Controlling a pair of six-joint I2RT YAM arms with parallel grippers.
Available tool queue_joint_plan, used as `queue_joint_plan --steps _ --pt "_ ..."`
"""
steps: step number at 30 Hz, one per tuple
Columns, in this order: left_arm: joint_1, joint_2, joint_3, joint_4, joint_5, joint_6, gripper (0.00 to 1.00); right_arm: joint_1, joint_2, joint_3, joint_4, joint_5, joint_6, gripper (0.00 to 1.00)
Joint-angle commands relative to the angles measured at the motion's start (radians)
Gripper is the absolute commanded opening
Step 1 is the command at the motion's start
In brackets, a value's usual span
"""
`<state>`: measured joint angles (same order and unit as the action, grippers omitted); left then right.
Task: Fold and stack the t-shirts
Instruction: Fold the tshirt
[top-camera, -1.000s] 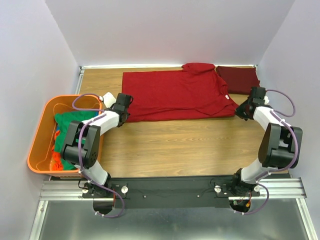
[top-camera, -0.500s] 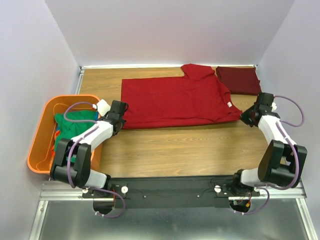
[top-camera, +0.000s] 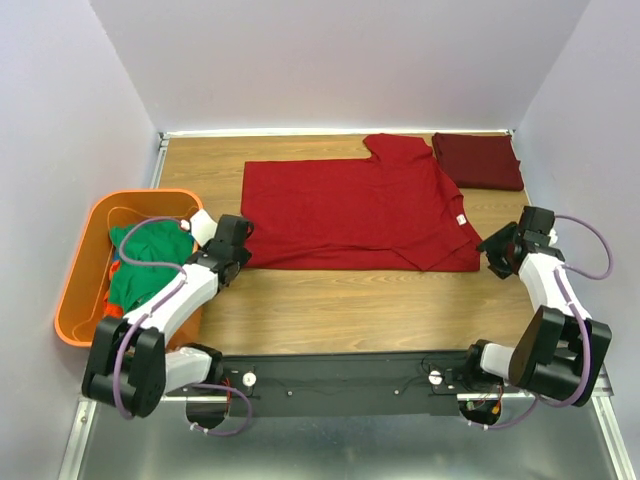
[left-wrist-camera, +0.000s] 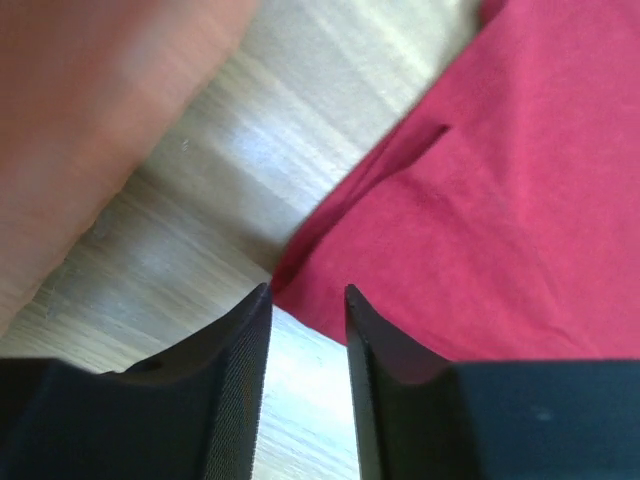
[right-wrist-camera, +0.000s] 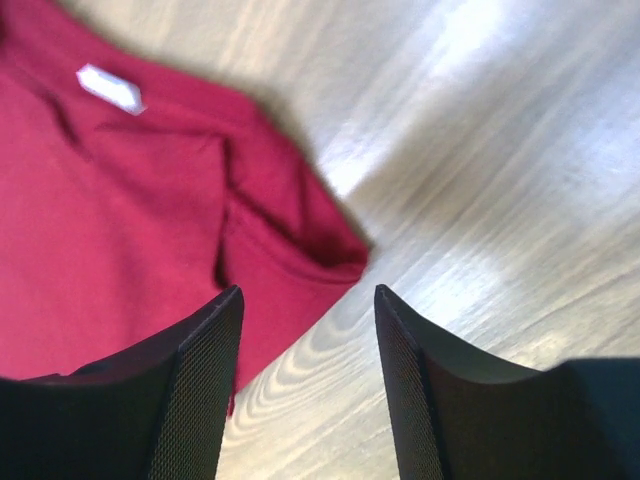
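The left arm (top-camera: 175, 295) and right arm (top-camera: 548, 272) have white links, bulky black joints and looping purple cables (top-camera: 150, 228). The left hand (left-wrist-camera: 308, 298) and right hand (right-wrist-camera: 308, 296) have black fingers (left-wrist-camera: 238, 380) with finely textured pads.

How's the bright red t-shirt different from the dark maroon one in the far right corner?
The red t-shirt is bright; the maroon t-shirt is much darker. The red t-shirt lies spread wide; the maroon t-shirt is folded into a compact rectangle. The red t-shirt covers far more space than the maroon t-shirt. Both lie flat on the wooden table.
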<state>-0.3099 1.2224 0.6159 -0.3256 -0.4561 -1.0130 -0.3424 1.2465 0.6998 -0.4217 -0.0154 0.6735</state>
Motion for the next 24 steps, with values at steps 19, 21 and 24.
queue_joint_plan --steps 19,21,24 --pt "-0.008 0.342 0.39 -0.041 -0.067 0.031 0.42 0.318 0.022 0.093 0.063 -0.1 -0.117 0.58" --pt "-0.008 0.371 0.413 -0.053 -0.073 0.018 0.42 0.322 0.027 0.084 0.072 -0.103 -0.117 0.59" --pt "-0.008 0.434 0.438 -0.059 -0.073 -0.001 0.42 0.324 0.047 0.069 0.092 -0.097 -0.126 0.59"
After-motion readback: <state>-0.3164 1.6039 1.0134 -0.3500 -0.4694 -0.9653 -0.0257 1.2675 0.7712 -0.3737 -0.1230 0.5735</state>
